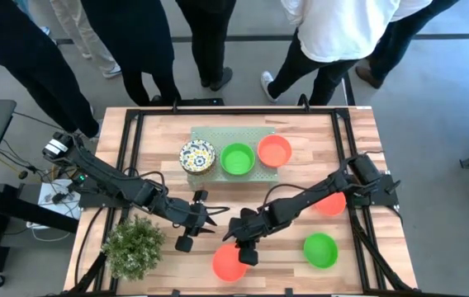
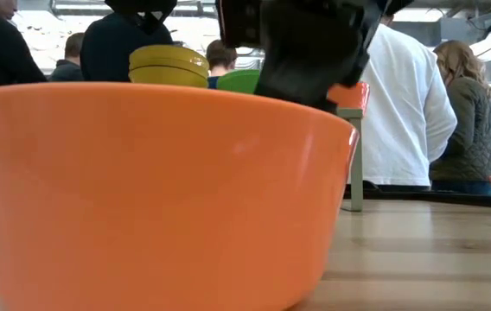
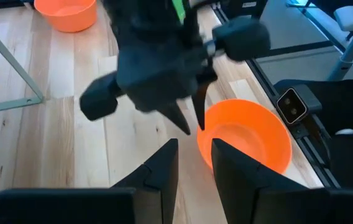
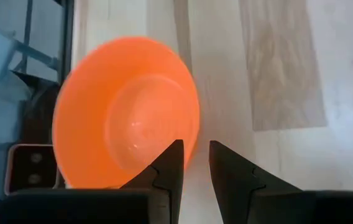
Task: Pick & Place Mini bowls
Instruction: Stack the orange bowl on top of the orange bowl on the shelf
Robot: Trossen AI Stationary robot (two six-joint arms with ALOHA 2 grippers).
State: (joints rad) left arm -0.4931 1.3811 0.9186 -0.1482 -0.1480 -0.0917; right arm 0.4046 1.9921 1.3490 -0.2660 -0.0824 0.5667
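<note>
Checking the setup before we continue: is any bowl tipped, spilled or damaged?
Nothing stands out. The orange bowl under the right end effector sits upright, as do the bowls on the mat. The left end effector hovers nearby.

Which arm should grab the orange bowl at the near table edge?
The right. Its hand hangs directly beside the orange bowl, with the rim next to its slightly parted fingers in the right wrist view. The left hand sits farther back, near the table's middle.

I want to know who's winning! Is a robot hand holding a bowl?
No. The right gripper hangs open beside the orange bowl's rim; the left gripper is empty.
</note>
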